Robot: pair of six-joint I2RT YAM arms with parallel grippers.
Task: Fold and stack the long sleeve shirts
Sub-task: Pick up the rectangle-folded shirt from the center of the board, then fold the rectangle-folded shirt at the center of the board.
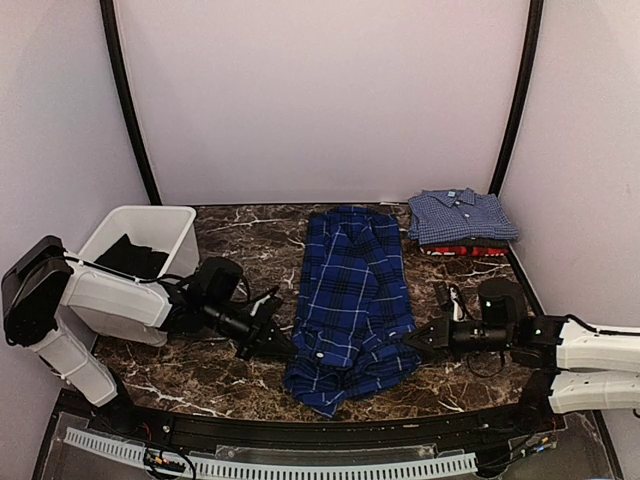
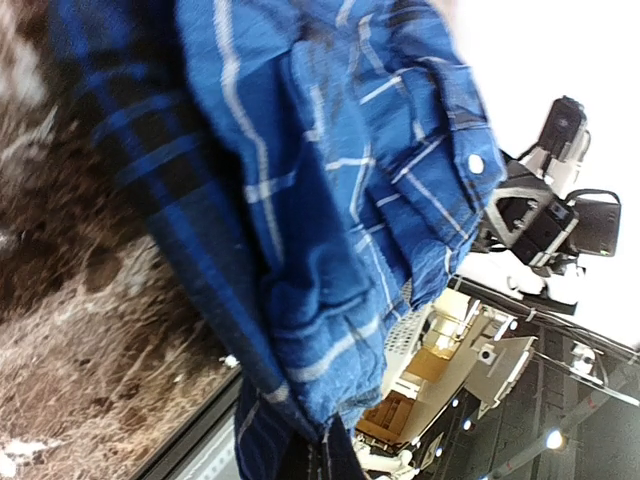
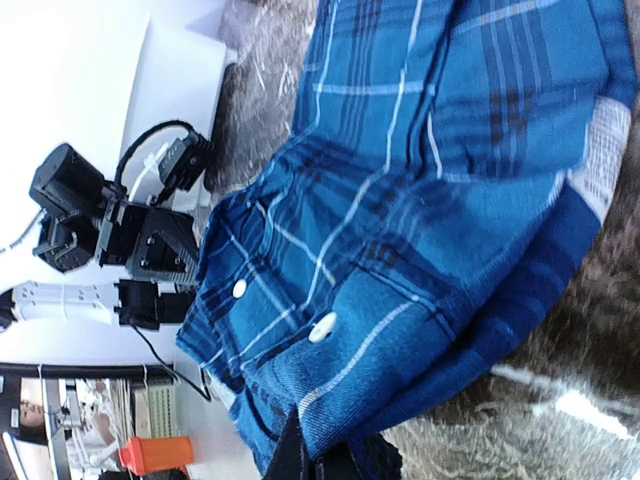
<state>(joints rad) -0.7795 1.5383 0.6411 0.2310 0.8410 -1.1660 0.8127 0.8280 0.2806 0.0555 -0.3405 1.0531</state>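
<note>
The deep-blue plaid shirt [image 1: 350, 295] lies lengthwise in the middle of the table, its lower end bunched near the front edge. My left gripper [image 1: 281, 348] is shut on its lower left edge, and the cloth fills the left wrist view [image 2: 330, 200] down to the jaws. My right gripper [image 1: 415, 340] is shut on the lower right edge; a buttoned cuff [image 3: 330, 325] hangs just above its dark fingers [image 3: 292, 452]. The lighter blue fine-check shirt [image 1: 462, 214] lies folded at the back right on top of the folded red shirt [image 1: 462, 250].
A white bin [image 1: 172, 224] with dark cloth inside stands at the left, behind my left arm. The table is dark marble [image 1: 220, 385]. White walls close in the back and sides. A perforated rail [image 1: 270, 465] runs along the front edge.
</note>
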